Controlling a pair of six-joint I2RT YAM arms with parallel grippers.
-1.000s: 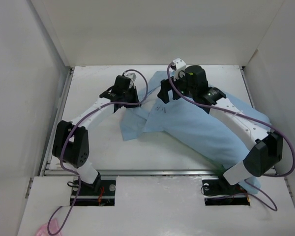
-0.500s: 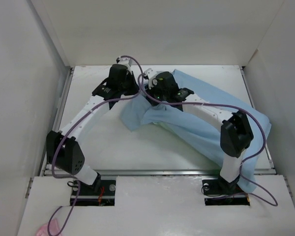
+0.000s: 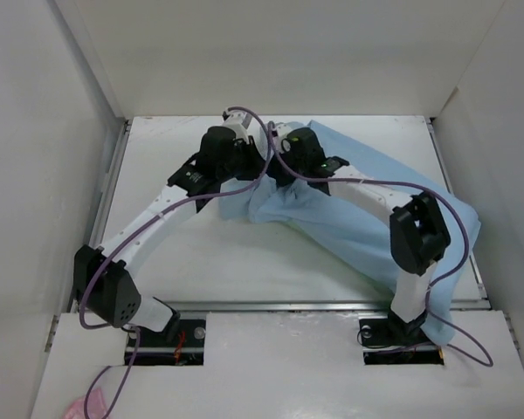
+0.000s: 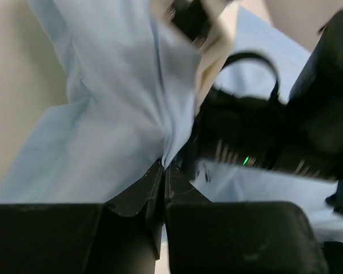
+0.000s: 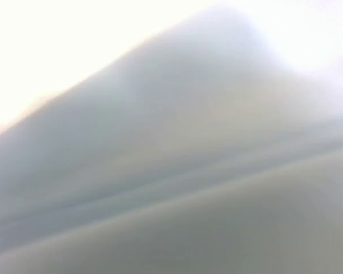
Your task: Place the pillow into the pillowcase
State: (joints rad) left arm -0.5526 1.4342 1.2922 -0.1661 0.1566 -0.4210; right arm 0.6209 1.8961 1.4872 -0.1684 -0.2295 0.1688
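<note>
The light blue pillowcase (image 3: 358,218) lies wrinkled from the middle of the table to the right front corner, and its near end hangs over the table edge. The pillow is hidden. My left gripper (image 3: 247,164) is shut on a bunched fold of the pillowcase (image 4: 126,114); in the left wrist view the black jaws (image 4: 164,166) meet with fabric pinched at their tips. My right gripper (image 3: 279,175) sits just right of it, its fingers buried in the cloth. Blurred pale fabric (image 5: 171,160) is all the right wrist view shows.
White walls close in the table (image 3: 183,253) on the left, back and right. A metal rail (image 3: 271,305) runs along the front edge. Purple cables (image 3: 244,118) loop above both wrists. A pink scrap (image 3: 74,408) lies on the floor at the front left.
Both wrists have come together at the pillowcase's left end. The left gripper has shut on the fabric. The right arm has folded inward and the cloth has bunched up toward the back.
</note>
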